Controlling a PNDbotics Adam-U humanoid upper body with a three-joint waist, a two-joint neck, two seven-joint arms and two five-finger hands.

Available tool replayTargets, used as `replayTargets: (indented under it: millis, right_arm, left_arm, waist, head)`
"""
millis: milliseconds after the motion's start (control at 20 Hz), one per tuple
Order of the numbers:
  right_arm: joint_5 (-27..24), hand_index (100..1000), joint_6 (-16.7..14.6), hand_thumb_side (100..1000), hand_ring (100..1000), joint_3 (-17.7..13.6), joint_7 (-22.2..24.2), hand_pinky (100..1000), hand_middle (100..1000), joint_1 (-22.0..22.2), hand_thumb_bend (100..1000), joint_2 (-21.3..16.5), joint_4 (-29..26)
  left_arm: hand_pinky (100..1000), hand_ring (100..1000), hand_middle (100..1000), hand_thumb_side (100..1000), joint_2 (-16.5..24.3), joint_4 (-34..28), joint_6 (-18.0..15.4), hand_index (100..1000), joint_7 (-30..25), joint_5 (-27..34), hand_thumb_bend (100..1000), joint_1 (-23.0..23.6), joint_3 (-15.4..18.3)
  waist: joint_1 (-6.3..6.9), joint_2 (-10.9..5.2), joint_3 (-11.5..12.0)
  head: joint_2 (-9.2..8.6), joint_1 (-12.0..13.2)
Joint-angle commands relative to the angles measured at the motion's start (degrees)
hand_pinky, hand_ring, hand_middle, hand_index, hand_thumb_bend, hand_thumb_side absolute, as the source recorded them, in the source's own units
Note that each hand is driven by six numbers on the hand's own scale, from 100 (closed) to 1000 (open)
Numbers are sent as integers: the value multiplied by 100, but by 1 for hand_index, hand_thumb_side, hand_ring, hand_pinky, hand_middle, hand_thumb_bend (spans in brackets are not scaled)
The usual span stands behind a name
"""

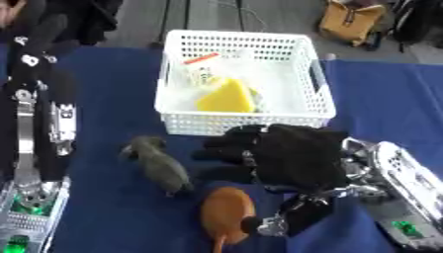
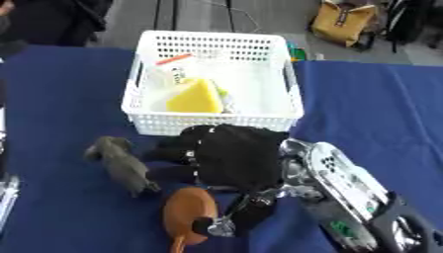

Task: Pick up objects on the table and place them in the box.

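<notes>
1. a table point(image 1: 112, 217) covered in dark blue cloth fills most of the frame.
2. a white perforated box point(image 1: 245, 126) stands at upper centre; inside lie a yellow wedge-shaped object point(image 1: 227, 96) and a pale packet with a red strip point(image 1: 201, 66), toward its left half.
3. a grey toy animal point(image 1: 160, 165) lies on the table at centre left, just below the box's front wall.
4. an orange-brown rounded object point(image 1: 227, 212) lies at lower centre, near the grey toy but apart from it.
5. the right hand point(image 1: 286, 155), black, comes in from the lower right and hovers at centre – its fingers point(image 1: 221, 148) are spread wide, pointing left toward the grey toy, holding nothing.
6. the left arm point(image 1: 39, 128) runs down the left edge – its black hand is at the upper left, open and holding nothing.
</notes>
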Motion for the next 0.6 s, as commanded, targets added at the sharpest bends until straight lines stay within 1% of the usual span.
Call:
replayTargets:
  millis: [50, 250, 450, 550, 600]
  right_arm:
    - [30, 1000, -1869, 491, 985, 4, 1851, 885, 1000, -46, 399, -122, -173]
    - [20, 1000, -1869, 493, 985, 56, 1806, 893, 1000, -7, 383, -155, -221]
    - [110, 1000, -1869, 489, 973, 86, 1637, 891, 1000, 5, 381, -185, -337]
    - [211, 1000, -1869, 498, 963, 124, 1499, 874, 1000, 5, 378, -204, -384]
    - [271, 1000, -1869, 529, 948, 151, 1411, 831, 1000, 4, 376, -215, -403]
  left_arm:
    - [821, 929, 1000, 950, 88, -82, -4, 945, -26, 22, 100, -56, -1]
    - [820, 927, 1000, 950, 100, -82, 1, 945, -26, 18, 100, -57, -4]
    - [819, 925, 1000, 948, 103, -82, 13, 945, -28, 17, 100, -56, -11]
    - [818, 924, 1000, 947, 101, -82, 28, 944, -31, 19, 100, -52, -13]
    - [817, 922, 1000, 946, 101, -82, 35, 943, -31, 20, 100, -47, -14]
  waist:
    - [19, -71, 0]
    - [10, -8, -3]
    - [-5, 13, -8]
    - [-12, 12, -2]
    - [-16, 10, 1]
  head:
    - [13, -21]
    - [-24, -16]
    - [-66, 1]
    - [-79, 6]
    - [-87, 7]
